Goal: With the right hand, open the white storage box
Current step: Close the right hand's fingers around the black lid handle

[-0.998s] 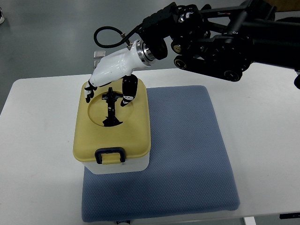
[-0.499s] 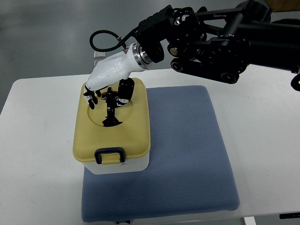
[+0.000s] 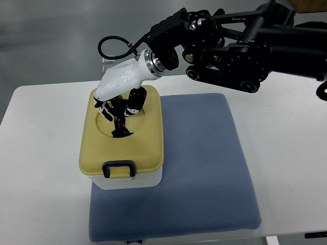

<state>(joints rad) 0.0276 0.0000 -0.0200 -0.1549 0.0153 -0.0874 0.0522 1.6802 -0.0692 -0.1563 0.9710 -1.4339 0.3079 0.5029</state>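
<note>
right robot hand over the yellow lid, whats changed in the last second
The right robot hand has dropped lower over the yellow lid, and its fingers have drawn in around the black handle in the lid's round recess; whether they grip it yet cannot be told. The lid stays closed, and the storage box, the blue mat and the black front latch have not moved.

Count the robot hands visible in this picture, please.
1: the white right hand, reaching from the right over the far part of the yellow lid of the white storage box. No left hand shows.
</note>
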